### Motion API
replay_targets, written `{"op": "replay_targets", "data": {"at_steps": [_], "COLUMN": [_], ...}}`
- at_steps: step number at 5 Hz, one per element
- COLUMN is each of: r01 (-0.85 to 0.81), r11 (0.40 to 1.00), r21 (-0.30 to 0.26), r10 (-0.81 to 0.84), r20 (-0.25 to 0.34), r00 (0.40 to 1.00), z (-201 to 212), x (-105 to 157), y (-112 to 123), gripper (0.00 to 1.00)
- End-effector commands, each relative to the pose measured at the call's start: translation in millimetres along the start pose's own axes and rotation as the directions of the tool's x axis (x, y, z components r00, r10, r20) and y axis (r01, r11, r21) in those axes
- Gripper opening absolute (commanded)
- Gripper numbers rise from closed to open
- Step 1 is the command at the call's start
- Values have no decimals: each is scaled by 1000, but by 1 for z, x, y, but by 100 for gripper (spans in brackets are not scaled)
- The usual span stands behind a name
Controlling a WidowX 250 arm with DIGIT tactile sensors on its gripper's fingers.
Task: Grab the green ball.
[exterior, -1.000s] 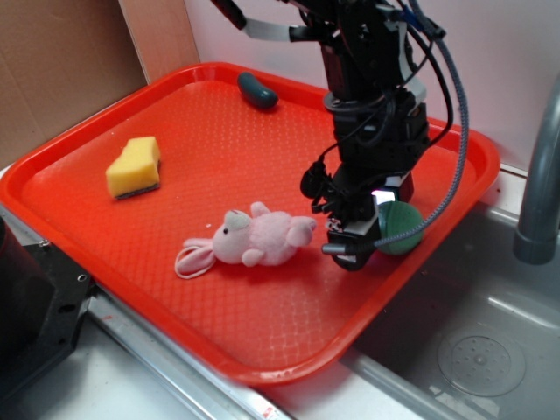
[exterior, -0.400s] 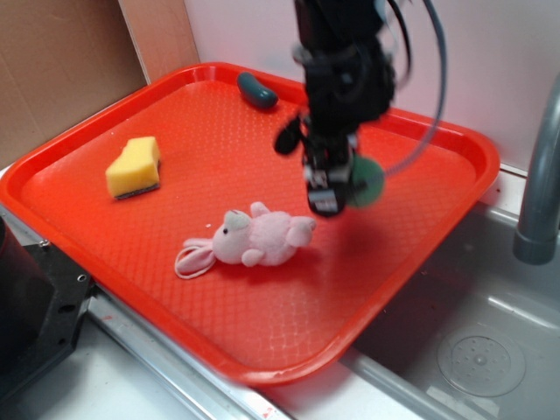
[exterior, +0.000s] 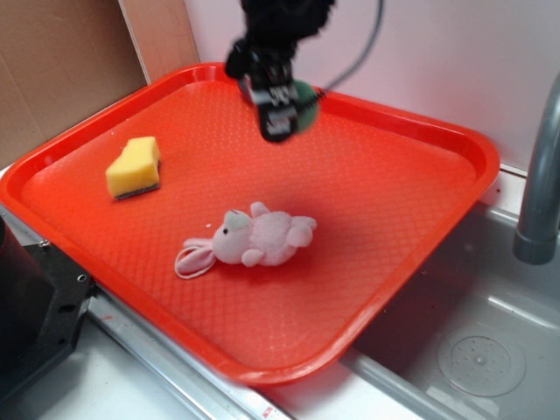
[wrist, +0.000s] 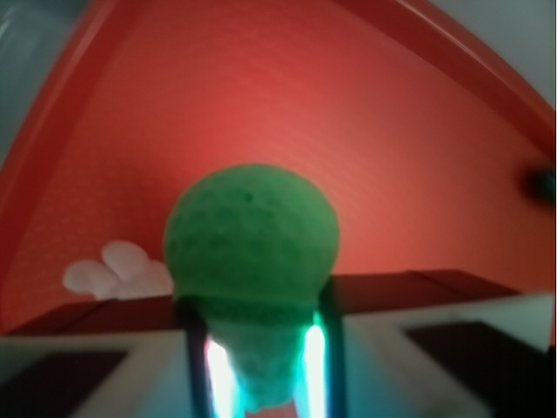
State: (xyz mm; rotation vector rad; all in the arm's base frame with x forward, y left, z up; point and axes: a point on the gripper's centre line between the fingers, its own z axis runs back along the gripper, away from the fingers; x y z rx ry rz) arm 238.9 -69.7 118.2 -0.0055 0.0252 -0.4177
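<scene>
We've got a red tray (exterior: 437,188) filling most of the exterior view, sitting beside a sink (exterior: 490,350) with a grey faucet (exterior: 538,175) at the right edge. Brown cardboard (exterior: 52,70) stands behind the tray's left corner.

On the tray: a pink plush bunny (exterior: 258,238) near the middle, a yellow sponge (exterior: 134,166) well apart to its left. Nothing else is clearly readable on the tray floor from outside.

The gripper (exterior: 278,105) hangs above the tray's back edge, clear of the floor. Its jaws are closed down to ball width on the green ball (wrist: 251,235), which is up in the air with it, not on the tray. In the exterior view the ball (exterior: 302,96) peeks out on the gripper's right side.

Handling, our read: the ball looks light and soft, with a dimpled fabric-like surface, so it should squash a bit and give decent friction, not slip. The wrist view shows the jaws pinching its lower part, with most of the sphere sticking out past them. We'd judge a grip across the widest middle as safer; held low like this it could squeeze out forward if pressure rises.
</scene>
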Motion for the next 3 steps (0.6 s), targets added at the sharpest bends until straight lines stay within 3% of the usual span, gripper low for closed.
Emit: {"op": "replay_targets", "data": {"at_steps": [1, 2, 3], "r01": [-477, -553, -551], "r11": [878, 833, 834], "r21": [27, 23, 34], "r10": [474, 549, 544], "r20": [75, 94, 124], "r00": [877, 830, 830], "z": [57, 67, 68], "x": [-47, -67, -66], "y": [24, 34, 37], "gripper": [0, 0, 0]}}
